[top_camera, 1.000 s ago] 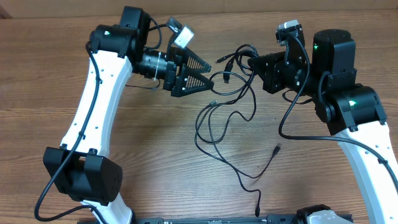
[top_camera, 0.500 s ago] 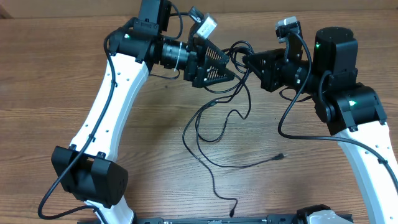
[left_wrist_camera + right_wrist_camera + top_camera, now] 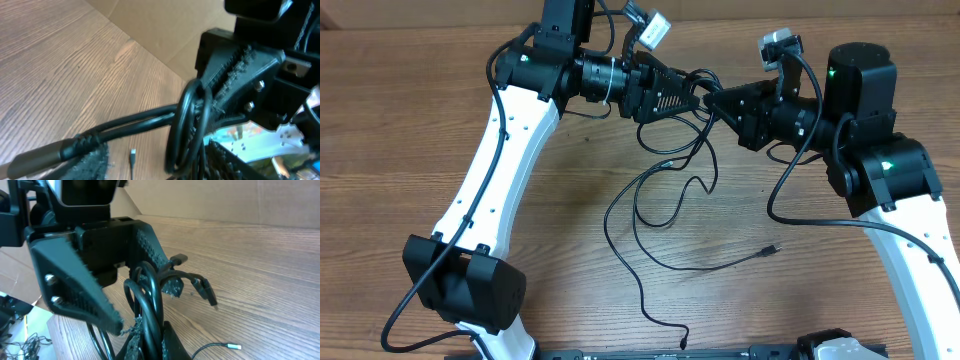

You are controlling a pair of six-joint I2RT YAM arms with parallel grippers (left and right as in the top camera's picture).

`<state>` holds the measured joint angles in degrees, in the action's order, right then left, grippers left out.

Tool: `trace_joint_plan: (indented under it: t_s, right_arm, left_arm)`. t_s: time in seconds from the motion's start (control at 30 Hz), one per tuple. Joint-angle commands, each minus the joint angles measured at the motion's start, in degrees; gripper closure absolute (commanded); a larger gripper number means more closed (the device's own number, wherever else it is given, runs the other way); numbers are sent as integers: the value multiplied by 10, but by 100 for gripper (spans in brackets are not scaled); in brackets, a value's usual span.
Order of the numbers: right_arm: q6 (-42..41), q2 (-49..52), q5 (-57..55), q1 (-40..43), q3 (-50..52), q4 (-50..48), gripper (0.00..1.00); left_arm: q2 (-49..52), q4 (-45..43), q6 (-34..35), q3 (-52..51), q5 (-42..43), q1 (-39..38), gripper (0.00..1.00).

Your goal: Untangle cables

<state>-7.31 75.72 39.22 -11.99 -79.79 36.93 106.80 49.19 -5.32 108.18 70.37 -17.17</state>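
Cables (image 3: pixel 665 164): thin black cords. The knotted bunch is held clear of the table at top centre, just between the two gripper tips. From there slack loops drop to the wood and lie crossing one another. Two free ends lie well apart from the bunch: the right-hand plug (image 3: pixel 770 250) and the near plug (image 3: pixel 682 341) by the front edge.

Right gripper (image 3: pixel 718 100): pressed together on the bunch. The right wrist view shows several strands pinched between its frayed pads (image 3: pixel 131 342). Judgement: it serves as the anchor, keeping the knot raised so the loops hang free and can be read.

Left gripper (image 3: pixel 698 95): almost tip to tip with the right one. Its fingers (image 3: pixel 75 280) stand apart and straddle the same strands. The gap looks wider than the cords, and no pinch is seen. Judgement: it is placed to take a strand just beside the anchor, so the two arms can draw apart and pull one loop out of the knot.

Surface: table (image 3: pixel 390 150), brown wood grain, matte. The cords show up sharply against it.

Room: a tan board (image 3: pixel 210 200), cardboard-like, stands behind the far edge. Past the table edge the wrist views catch bright clutter, too blurred to name.
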Motion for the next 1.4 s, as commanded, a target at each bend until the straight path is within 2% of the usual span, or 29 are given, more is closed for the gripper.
trace_joint_plan:
  t_s: [0.0,0.07,0.17,0.3,0.43,0.6,0.73,0.77,0.83,1.1,1.37]
  right_arm:
    - [-3,-2,31,1,-13,-5,96]
    - [-3,-2,31,1,-13,-5,96]
    - [-3,-2,38,1,-13,-5,96]
    - [-3,-1,46,-1,-13,-4,96]
    - [-2,0,46,-11,-13,-5,96]
    - [-1,0,44,-16,-13,-5,96]
    - [1,1,44,-16,-13,-5,96]
    - [0,2,44,-16,-13,-5,96]
    - [0,5,44,-16,-13,-4,96]
    - [1,9,30,-15,-13,-3,96]
    - [4,9,-93,-14,-13,42,96]
  left_arm:
    - [-16,-6,2,12,0,-1,52]
    - [-16,-6,2,12,0,-1,58]
    - [-16,-6,3,12,0,-1,59]
    - [-16,-7,16,12,1,-2,44]
    - [-16,-19,31,12,2,-2,42]
    - [-16,-28,43,12,2,-2,60]
    - [-16,-28,43,12,2,-3,67]
    - [-16,-28,43,12,2,-5,73]
    - [-16,-28,43,12,2,-5,96]
    - [-16,-24,43,12,2,-5,96]
    - [-16,-1,43,12,-10,-1,96]
